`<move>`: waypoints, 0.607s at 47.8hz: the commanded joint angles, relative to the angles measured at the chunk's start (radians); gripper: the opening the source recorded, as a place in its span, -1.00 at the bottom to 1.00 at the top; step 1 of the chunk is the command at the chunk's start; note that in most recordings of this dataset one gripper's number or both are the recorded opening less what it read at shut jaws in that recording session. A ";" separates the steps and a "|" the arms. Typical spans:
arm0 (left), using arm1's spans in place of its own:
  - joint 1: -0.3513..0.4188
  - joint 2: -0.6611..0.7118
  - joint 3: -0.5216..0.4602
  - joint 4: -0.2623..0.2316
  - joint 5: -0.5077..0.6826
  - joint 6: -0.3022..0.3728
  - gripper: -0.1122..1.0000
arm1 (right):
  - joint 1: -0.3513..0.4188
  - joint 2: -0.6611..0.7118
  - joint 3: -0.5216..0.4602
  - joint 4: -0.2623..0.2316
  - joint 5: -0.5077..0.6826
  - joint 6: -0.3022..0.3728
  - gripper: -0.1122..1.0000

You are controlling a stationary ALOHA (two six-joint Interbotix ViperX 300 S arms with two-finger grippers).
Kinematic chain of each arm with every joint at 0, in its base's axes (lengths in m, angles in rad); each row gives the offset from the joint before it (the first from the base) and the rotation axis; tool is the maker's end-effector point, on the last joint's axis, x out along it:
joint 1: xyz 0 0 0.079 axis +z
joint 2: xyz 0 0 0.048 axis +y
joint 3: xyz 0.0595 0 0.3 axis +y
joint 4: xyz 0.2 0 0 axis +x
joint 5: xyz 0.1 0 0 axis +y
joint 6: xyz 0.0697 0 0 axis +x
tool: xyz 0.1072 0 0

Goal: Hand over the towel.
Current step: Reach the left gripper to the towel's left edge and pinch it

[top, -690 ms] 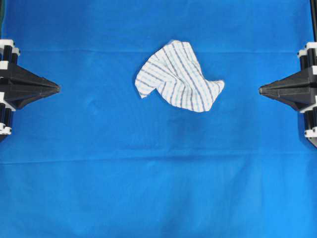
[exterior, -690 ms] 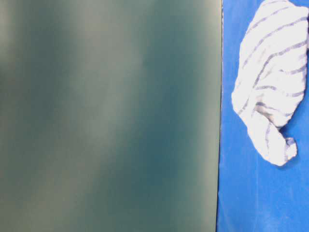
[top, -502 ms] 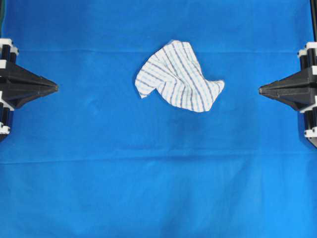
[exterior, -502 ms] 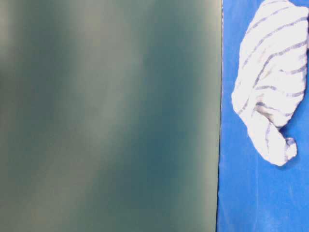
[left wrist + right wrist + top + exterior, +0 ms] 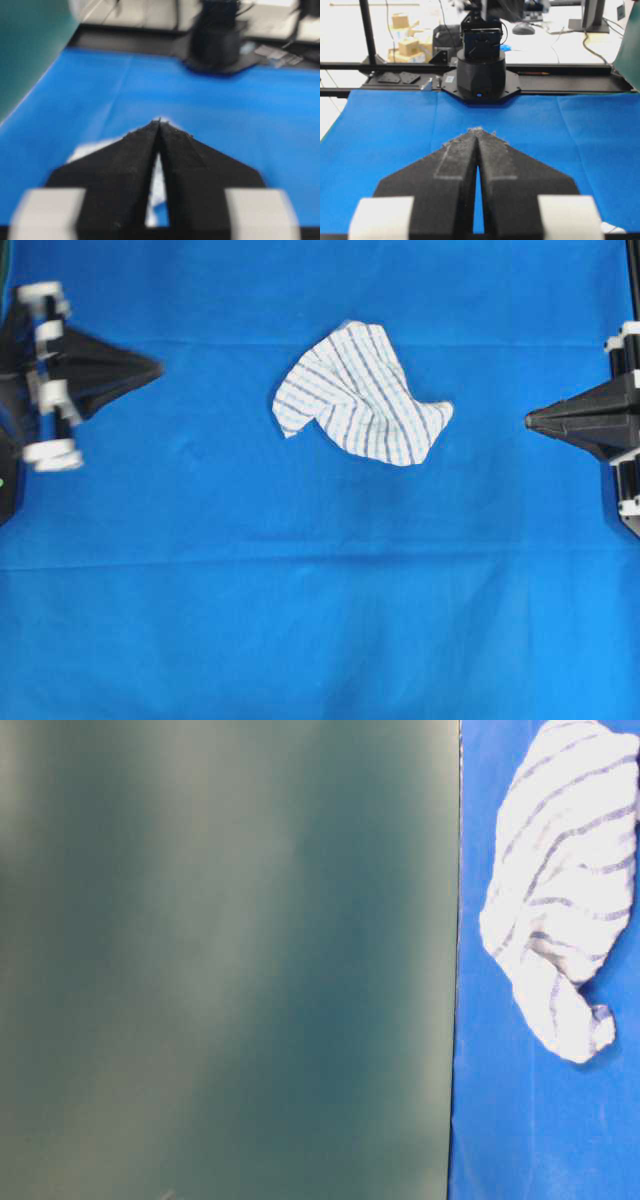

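The towel (image 5: 362, 393) lies crumpled on your blue-covered desk (image 5: 300, 620), between both sets of jaws and well apart from each. Your left gripper (image 5: 158, 368), blurred, points at it with jaws together at the tips, holding nothing. Your right gripper (image 5: 528, 420) faces it likewise, jaws together and empty.

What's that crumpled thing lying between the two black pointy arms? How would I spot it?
Look at the blue table cover. Slightly above its middle lies the towel, a small crumpled white cloth with thin blue and grey checked stripes. It is the only pale, soft thing there, lying apart from both black end effectors.
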 commanded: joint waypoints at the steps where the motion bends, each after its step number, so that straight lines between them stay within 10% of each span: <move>1: 0.031 0.086 -0.058 -0.002 -0.015 0.002 -0.51 | -0.002 0.009 -0.026 -0.002 -0.003 0.000 -0.80; 14: 0.054 0.451 -0.233 -0.002 0.017 0.003 0.79 | -0.002 0.015 -0.025 -0.002 0.017 0.006 -0.80; 29: 0.055 0.798 -0.425 -0.002 0.074 0.002 0.88 | -0.002 0.020 -0.023 -0.002 0.051 0.014 -0.80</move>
